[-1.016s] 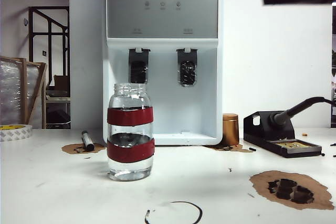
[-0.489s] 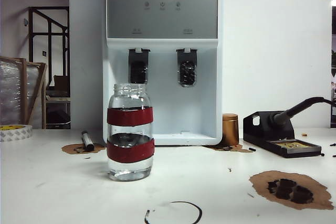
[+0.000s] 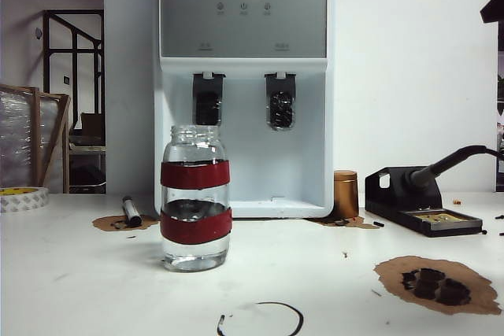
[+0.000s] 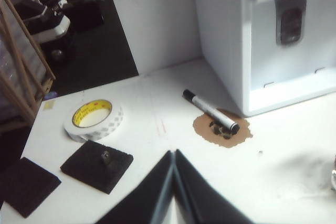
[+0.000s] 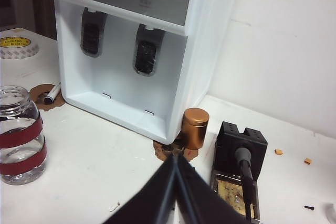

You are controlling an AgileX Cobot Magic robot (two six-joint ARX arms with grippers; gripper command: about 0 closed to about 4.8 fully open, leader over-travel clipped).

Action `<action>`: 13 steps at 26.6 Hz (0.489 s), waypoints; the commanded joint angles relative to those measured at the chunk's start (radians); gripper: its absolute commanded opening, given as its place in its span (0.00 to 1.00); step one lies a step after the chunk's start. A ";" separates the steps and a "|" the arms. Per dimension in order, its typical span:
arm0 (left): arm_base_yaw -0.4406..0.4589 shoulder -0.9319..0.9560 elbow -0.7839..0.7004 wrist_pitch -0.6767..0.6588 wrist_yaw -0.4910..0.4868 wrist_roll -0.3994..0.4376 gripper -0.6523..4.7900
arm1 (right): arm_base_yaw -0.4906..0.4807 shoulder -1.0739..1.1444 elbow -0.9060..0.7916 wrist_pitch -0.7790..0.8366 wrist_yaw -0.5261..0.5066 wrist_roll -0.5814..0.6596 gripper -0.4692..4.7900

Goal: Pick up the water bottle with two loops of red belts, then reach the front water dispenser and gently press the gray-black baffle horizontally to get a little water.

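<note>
The water bottle (image 3: 195, 198) stands upright on the white table in front of the water dispenser (image 3: 244, 5). It is clear glass with two red bands and some water inside, and nothing touches it. The gray-black baffle (image 3: 281, 108) hangs in the dispenser's bay, on the right. In the right wrist view my right gripper (image 5: 176, 158) is shut and empty, near the copper cylinder (image 5: 194, 128) and well away from the water bottle (image 5: 18, 135) and the baffle (image 5: 146, 56). My left gripper (image 4: 173, 153) is shut and empty above the table, near a marker (image 4: 210, 111).
A tape roll (image 4: 94, 119) and black foam pads (image 4: 97, 163) lie on the table's left side. A soldering station (image 3: 421, 206) sits at the right, with burnt brown patches (image 3: 437, 282) in front of it. A smoother left paddle (image 3: 208, 104) hangs beside the baffle. A dark part of the right arm (image 3: 494, 9) shows at the exterior view's right edge.
The dark right arm at the exterior view's top right withdrew almost out of frame, then a small part reappeared lower on the right edge. The bottle has not moved.
</note>
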 commanded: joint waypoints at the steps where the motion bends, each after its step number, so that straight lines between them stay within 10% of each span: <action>1: 0.003 0.000 -0.016 0.040 -0.008 0.005 0.11 | 0.000 0.003 0.001 -0.015 0.044 0.003 0.09; 13: 0.003 0.000 -0.035 0.087 -0.078 -0.030 0.11 | 0.000 0.002 -0.001 -0.021 0.062 0.010 0.09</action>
